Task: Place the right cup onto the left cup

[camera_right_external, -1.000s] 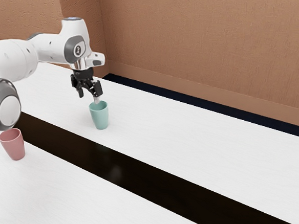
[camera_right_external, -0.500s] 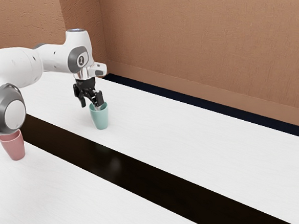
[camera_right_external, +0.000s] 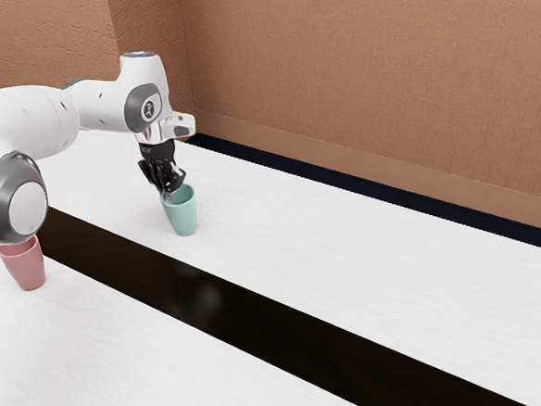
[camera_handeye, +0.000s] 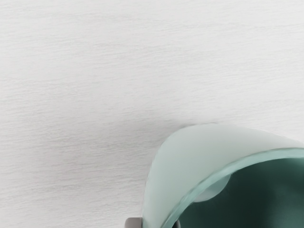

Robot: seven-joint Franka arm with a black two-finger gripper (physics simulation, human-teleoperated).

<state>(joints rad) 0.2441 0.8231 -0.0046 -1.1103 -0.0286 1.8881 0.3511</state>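
The gripper (camera_right_external: 167,193) is at the rim of the teal cup (camera_right_external: 182,217), left of the middle of the exterior view. It is closed down to the thickness of the cup's wall: at the wrist view's lower edge one finger (camera_handeye: 133,222) sits against the outside and the other is just inside the rim. So it has hold of the wall on one side only, with the cup's body off to one side of the hand.

The teal cup appears upright on the white counter (camera_right_external: 358,274); I take it for the right cup of the task. The pink cup (camera_right_external: 26,266), then the one to receive it, stands mouth up at the lower left of the exterior view, on the near side of the dark strip (camera_right_external: 244,313) and partly behind the arm (camera_right_external: 35,117).

The step in hand looks to be securing the grip before the lift. Press firmly on the wall, then raise slowly and straight up; with a one-sided hold the cup could swing or tip about the fingers. Get its base well above the pink cup's rim before crossing, keep it level, centre base over mouth, and only then lower.
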